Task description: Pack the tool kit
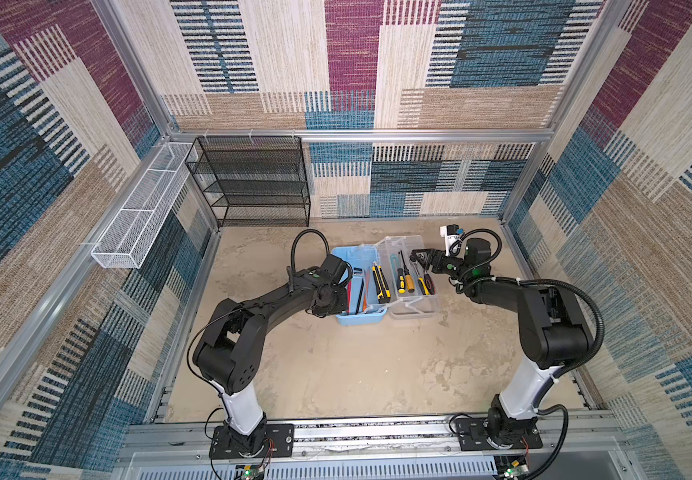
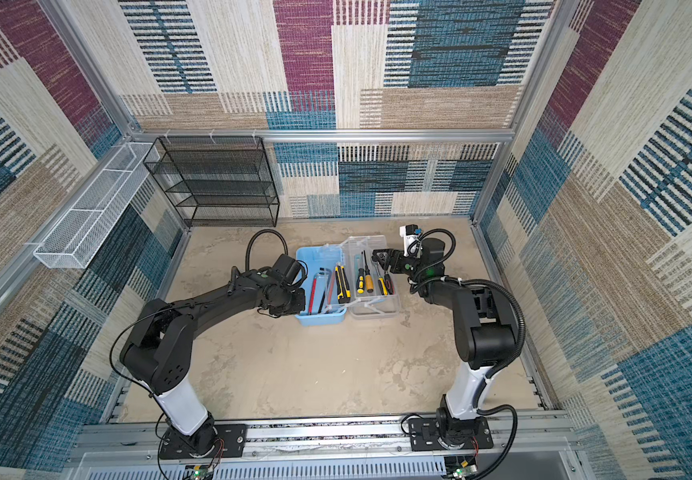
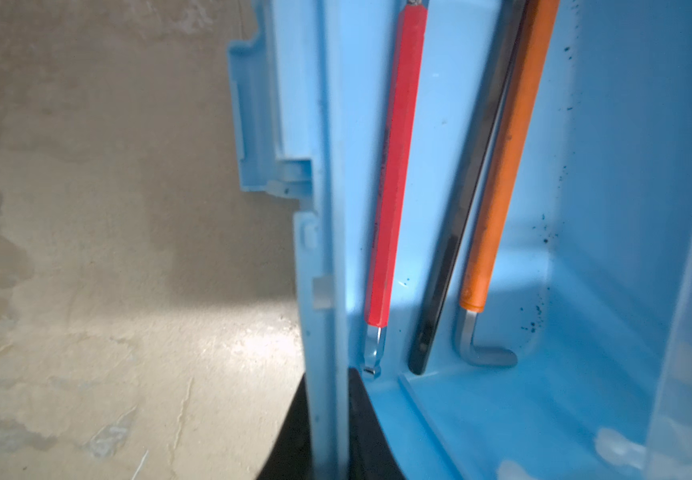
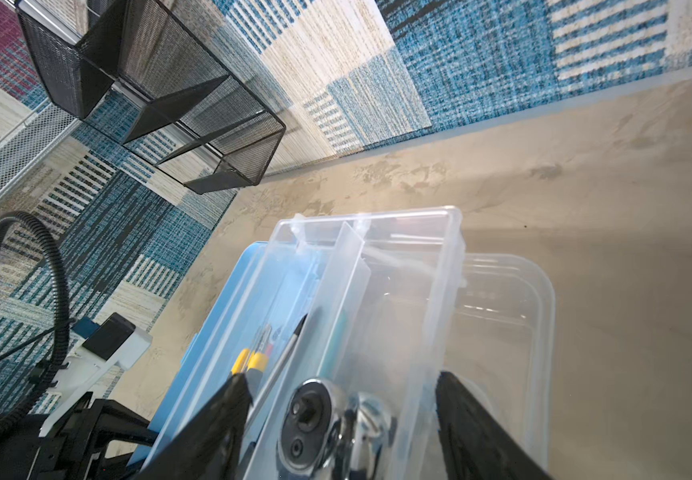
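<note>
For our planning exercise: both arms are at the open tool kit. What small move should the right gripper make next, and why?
Probably close the right gripper on the clear tray wall. Its jaws stand open astride the ratchet compartment, and the left gripper pinches the blue box wall, steadying it.

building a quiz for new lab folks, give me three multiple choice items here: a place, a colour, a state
1. Where does the black mesh rack stand?
A) back left corner
B) front right corner
C) between the arms

2. The sleeved hex keys in the blue box are:
A) green and purple
B) red and orange
C) white and pink

3. The left fingers are:
A) spread above the rack
B) holding a screwdriver
C) closed on the blue box's wall

Answers: 1 A, both top views show it there; 2 B, seen in the left wrist view; 3 C, a finger sits on each side of the wall.
</note>
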Tool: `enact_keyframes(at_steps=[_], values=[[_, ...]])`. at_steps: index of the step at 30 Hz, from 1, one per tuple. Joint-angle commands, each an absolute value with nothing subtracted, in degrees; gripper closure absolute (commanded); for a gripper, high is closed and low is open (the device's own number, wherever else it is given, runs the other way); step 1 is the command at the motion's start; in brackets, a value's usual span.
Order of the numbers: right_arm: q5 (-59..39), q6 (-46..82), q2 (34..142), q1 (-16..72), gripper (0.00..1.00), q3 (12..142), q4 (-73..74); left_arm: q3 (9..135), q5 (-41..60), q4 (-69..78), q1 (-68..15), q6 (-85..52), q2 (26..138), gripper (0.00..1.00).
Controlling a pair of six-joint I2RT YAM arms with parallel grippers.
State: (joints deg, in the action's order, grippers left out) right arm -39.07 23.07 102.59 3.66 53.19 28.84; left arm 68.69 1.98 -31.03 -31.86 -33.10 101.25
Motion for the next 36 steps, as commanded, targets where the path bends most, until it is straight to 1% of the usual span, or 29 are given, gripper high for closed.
enact_keyframes(at_steps=[1, 13, 20, 28, 33, 36], values=[[-38.23, 23.53, 100.8, 3.96, 0.27, 52.89, 26.67, 68.39, 5.87, -28.86, -32.42, -34.24, 101.02, 0.83], [-29.76, 23.09, 95.61, 3.96, 0.26, 53.76, 14.61, 67.32, 6.86, -28.39, -34.34, -39.25, 100.63, 0.79], [-26.65, 22.23, 92.16, 3.71, 0.24, 52.38, 11.09, 66.95, 7.03, -28.39, -34.71, -40.93, 100.32, 0.78], [-28.97, 23.39, 90.45, 3.52, 0.27, 50.81, 11.34, 67.35, 6.9, -28.35, -35.4, -41.56, 100.49, 0.78], [-31.27, 23.46, 90.37, 3.56, 0.36, 50.93, 11.46, 67.95, 7.37, -27.97, -35.71, -41.52, 101.31, 0.78], [-33.31, 23.9, 90.25, 3.6, 0.38, 50.89, 11.79, 68.29, 7.55, -27.78, -35.83, -41.49, 101.69, 0.78]])
